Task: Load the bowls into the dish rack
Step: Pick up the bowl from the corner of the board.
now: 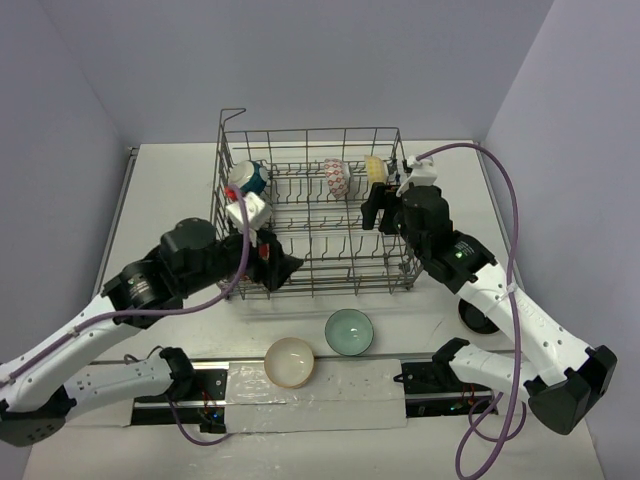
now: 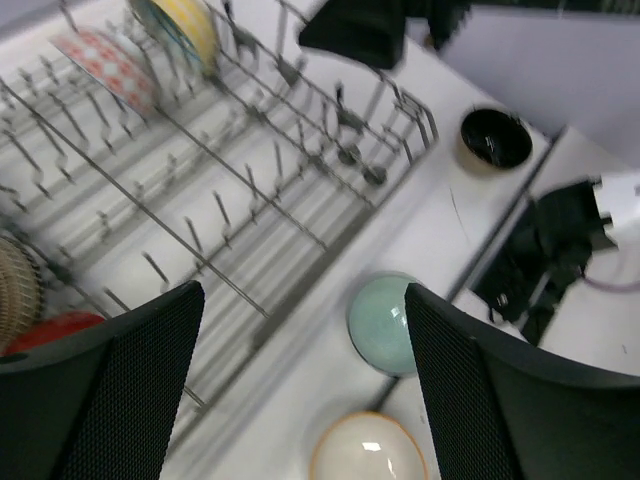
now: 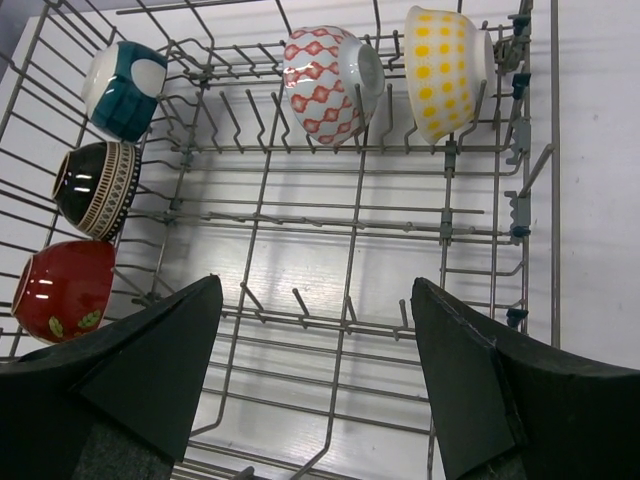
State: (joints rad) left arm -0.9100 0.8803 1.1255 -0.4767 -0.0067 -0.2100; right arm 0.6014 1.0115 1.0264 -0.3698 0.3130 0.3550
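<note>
The grey wire dish rack stands mid-table. In the right wrist view a teal-and-white bowl, a black patterned bowl and a red bowl lean along its left side. A red-patterned bowl and a yellow-dotted bowl sit at the back. My right gripper hangs open and empty over the rack's tines. On the table in front lie a pale green bowl and a cream bowl. My left gripper is open and empty above the rack's front edge, the pale green bowl by its right finger.
A black bowl sits on the table right of the rack, half hidden by the right arm in the top view. A taped white strip runs along the near edge between the arm bases. Purple cables trail off both arms.
</note>
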